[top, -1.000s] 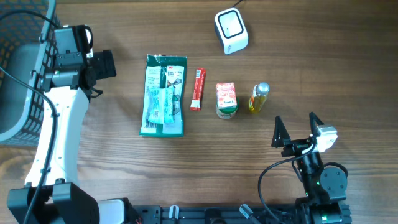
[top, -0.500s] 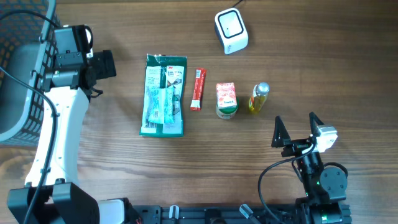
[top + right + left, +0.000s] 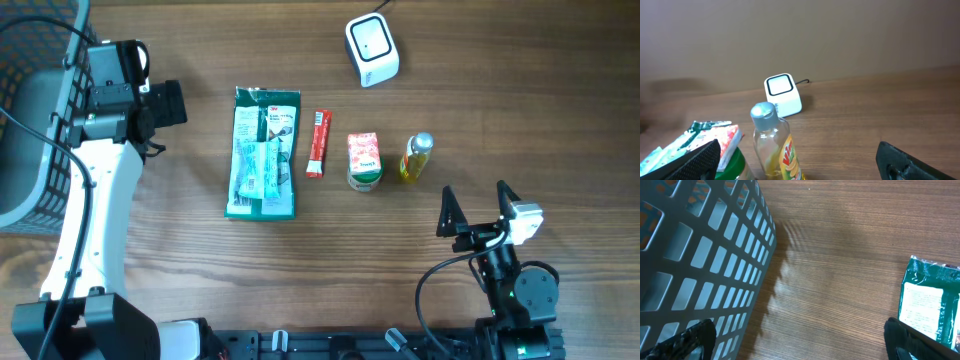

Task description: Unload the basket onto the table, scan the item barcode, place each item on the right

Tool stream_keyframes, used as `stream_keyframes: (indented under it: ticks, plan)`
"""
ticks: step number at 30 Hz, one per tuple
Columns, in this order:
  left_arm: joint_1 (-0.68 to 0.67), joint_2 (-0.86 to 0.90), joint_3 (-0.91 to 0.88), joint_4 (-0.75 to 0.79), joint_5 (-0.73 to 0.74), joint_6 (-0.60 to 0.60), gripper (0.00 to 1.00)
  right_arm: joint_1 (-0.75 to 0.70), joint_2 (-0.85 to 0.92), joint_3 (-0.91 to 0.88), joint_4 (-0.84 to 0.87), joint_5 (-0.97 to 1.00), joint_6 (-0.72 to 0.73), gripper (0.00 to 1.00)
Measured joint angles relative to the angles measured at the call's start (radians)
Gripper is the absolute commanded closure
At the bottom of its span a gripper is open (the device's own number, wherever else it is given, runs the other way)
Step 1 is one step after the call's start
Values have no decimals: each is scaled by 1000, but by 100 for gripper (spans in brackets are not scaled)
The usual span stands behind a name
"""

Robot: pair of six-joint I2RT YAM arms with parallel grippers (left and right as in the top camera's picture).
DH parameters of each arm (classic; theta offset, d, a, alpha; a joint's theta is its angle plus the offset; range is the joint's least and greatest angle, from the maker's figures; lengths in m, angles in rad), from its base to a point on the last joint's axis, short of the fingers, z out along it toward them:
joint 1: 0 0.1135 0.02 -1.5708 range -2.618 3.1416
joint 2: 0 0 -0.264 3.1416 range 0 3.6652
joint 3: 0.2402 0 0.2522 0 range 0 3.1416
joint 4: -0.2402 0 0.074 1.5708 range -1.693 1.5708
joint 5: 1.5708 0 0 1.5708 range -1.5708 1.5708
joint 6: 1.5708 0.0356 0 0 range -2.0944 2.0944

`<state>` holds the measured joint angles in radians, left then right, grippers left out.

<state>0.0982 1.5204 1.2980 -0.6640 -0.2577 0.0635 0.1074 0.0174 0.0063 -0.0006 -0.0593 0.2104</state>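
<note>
From above, the tabletop [image 3: 300,280] is brown wood grain, bare along its near edge apart from my own arms. A grey basket [image 3: 20,150] sits at its left edge, and my left gripper [image 3: 168,103] hangs just beside it, jaws spread wide and holding nothing. The scanner [image 3: 371,48], white with a dark face, stands near the far edge, right of centre. The items lie in a row across the middle, apart from one another: a green packet [image 3: 263,152], a red stick [image 3: 318,143], a small carton [image 3: 364,160] and a yellow bottle [image 3: 417,158]. My right gripper [image 3: 474,200] is near the near edge, just short of the bottle, jaws released and empty. Through my left wrist, the basket's slotted wall fills the left side and throws a barred shadow on the wood. A corner of the packet shows at the right edge, and my two fingertips [image 3: 690,340] sit far apart in the bottom corners, one in front of the basket and the other at the packet's edge. Through my right wrist, the bottle stands closest with the carton just left of it, and the scanner is beyond them with its cable [image 3: 802,81] trailing off behind it. A plain brown wall [image 3: 790,35] rises behind the far edge. My fingertips [image 3: 700,160] are wide apart, touching nothing.
</note>
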Motion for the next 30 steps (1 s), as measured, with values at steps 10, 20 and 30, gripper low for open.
stream_keyframes:
  ticks: [10,20,30]
  plan:
    - [0,0,0,0,0,0,0,0,0,0,0,-31,232,0]
    - [0,0,0,-2,0,0,0,0,56,156,-161,-166,234,0]
    - [0,1,0,-3,-5,1,0,-1,609,919,-706,-142,99,0]
